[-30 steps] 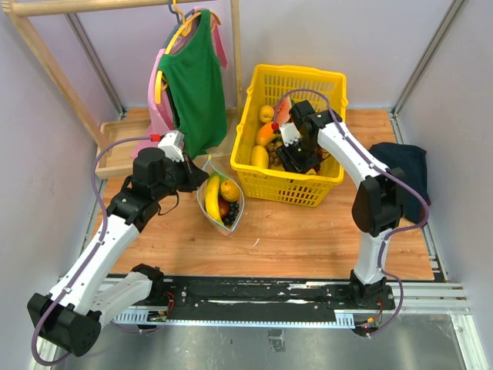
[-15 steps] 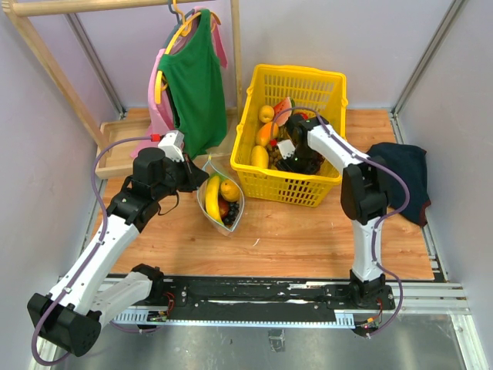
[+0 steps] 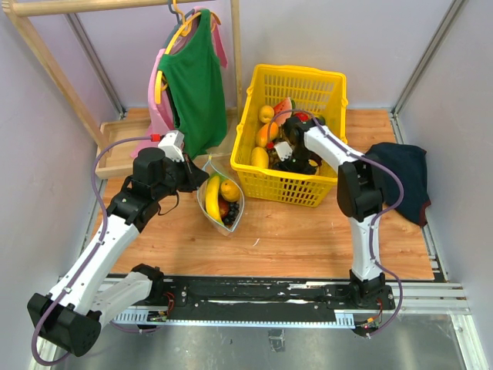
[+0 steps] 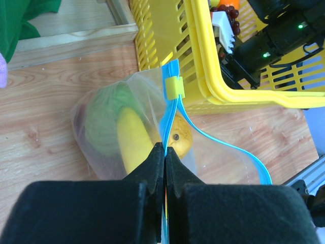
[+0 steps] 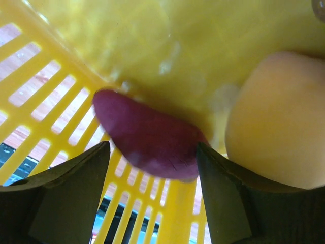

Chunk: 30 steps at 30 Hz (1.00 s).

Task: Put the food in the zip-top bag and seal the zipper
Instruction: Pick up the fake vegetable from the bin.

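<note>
zip-top bag (image 3: 223, 202), long axis near-to-far, mouth upward

Pinched in the left end effector (image 4: 165, 150), the zip-top bag (image 4: 114, 124) is thin clear plastic, crinkled and faintly glossy; its zipper (image 4: 170, 114) is a smooth light-blue plastic strip. Beyond that end effector, the basket (image 4: 274, 97) is glossy yellow moulded plastic. The table (image 4: 51, 101) under it is matt, grained wood. Between the right end effector's (image 5: 152, 152) matt dark fingers (image 5: 61, 198) lies a smooth, slightly shiny purple sweet potato.

Yellow basket (image 3: 308, 189), green top (image 3: 196, 85), dark cloth (image 3: 407, 166)
</note>
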Each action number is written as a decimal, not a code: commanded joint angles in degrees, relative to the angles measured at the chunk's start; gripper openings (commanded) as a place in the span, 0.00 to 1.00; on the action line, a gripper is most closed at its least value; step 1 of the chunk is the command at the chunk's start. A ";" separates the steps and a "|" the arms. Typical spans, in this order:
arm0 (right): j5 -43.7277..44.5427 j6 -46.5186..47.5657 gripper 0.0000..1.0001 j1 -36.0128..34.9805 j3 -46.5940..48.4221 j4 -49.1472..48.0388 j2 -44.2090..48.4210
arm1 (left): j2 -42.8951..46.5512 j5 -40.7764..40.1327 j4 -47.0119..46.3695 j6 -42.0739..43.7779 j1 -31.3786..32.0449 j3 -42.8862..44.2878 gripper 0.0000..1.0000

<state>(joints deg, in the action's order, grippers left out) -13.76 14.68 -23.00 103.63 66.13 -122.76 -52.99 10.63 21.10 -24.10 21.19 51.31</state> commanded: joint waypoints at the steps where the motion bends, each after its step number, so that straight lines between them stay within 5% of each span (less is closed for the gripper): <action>1: -0.05 2.18 0.71 0.42 -0.88 0.10 -5.56 | 0.07 0.90 -2.69 -0.12 0.08 -0.20 0.00; 15: 6.97 1.69 0.78 0.69 -0.51 1.10 -7.09 | 0.21 0.87 -2.69 -0.07 0.14 -0.22 0.00; 22: 4.77 -0.71 0.70 1.62 0.52 -1.41 -5.92 | 0.18 0.79 -2.65 -0.10 0.07 -0.33 0.01; 30: 5.87 -0.68 0.80 1.65 0.00 -0.78 -9.18 | 0.17 0.79 -2.71 -0.23 0.08 -0.33 0.01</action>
<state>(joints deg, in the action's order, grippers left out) -10.31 14.98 -22.98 104.38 64.10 -127.72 -52.99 10.66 21.10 -24.10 21.19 51.29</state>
